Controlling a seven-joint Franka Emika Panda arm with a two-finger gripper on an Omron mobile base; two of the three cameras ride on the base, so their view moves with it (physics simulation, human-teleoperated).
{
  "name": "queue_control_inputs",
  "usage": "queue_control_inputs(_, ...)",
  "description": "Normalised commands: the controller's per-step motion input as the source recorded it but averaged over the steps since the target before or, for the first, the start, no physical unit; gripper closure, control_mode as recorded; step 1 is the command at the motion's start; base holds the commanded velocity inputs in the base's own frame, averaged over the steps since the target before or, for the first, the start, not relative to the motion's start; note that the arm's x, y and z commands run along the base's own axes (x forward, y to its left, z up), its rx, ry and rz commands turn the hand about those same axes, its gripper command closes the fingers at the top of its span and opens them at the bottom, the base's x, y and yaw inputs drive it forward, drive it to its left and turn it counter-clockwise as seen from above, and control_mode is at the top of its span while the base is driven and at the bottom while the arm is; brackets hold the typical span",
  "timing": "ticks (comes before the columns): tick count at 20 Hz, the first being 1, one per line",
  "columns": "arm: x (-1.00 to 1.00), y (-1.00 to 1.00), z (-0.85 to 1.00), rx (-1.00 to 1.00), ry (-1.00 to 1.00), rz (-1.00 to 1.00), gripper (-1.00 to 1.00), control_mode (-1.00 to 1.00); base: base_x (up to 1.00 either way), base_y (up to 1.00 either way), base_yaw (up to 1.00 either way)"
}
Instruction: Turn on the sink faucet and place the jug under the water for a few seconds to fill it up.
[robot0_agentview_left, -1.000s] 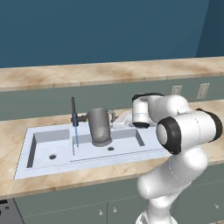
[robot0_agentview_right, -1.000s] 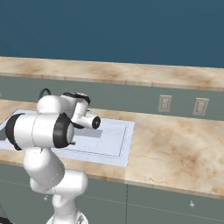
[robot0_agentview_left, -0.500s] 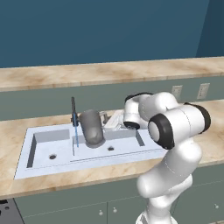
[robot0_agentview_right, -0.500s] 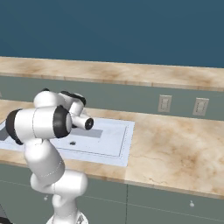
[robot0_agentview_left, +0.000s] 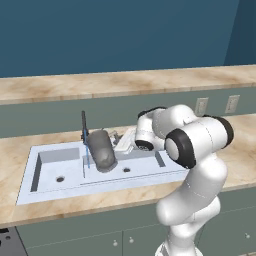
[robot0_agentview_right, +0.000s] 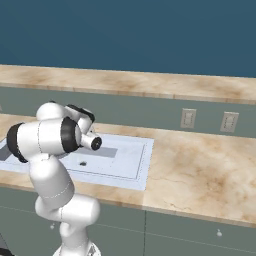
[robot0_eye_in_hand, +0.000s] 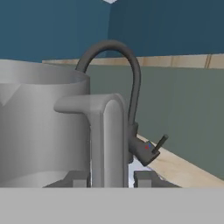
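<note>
- Compared with a second ago the arm has swung left, carrying the jug (robot0_agentview_left: 102, 155) along over the sink (robot0_agentview_left: 50, 165). It now sits right beside the water (robot0_agentview_left: 87, 150), where before it was a bit further right.
- The jug hangs tilted above the middle of the sink, mouth leaning toward the stream, just next to the sink faucet (robot0_agentview_left: 84, 125).
- In the hand view the fingers (robot0_eye_in_hand: 78, 179) are on either side of the jug's loop handle (robot0_eye_in_hand: 107, 140), so I'd say they're clamped on the handle, with the gripper (robot0_eye_in_hand: 109, 180) holding it up.
- My read: the faucet step is done since the stream is running, and the filling step is nearly set up. The blue line looks like it passes at the jug's edge; I can't tell whether water is actually going in.
- Room-wise, the spout and its side lever (robot0_eye_in_hand: 159, 143) are close to the jug, so there's little slack on that side. The basins are open below, and the worktop (robot0_agentview_right: 200, 170) to the right is bare.
</note>
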Motion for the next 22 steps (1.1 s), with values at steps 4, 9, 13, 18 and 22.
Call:
queue_control_inputs(4,0.15,0.29,0.00,0.00,-0.02,-0.03,1.00,-1.00,0.00,0.00,0.00)
queue_control_inputs(9,0.15,0.24,-0.03,0.00,0.00,-0.07,1.00,-1.00,0.00,0.00,0.00)
queue_control_inputs(13,0.09,0.18,-0.07,0.00,0.00,-0.08,1.00,-1.00,0.00,0.00,0.00)
queue_control_inputs(18,0.14,0.16,-0.06,0.00,0.00,-0.09,1.00,-1.00,0.00,0.00,0.00)
queue_control_inputs(22,0.12,0.08,-0.10,0.00,0.00,-0.08,1.00,-1.00,0.00,0.00,0.00)
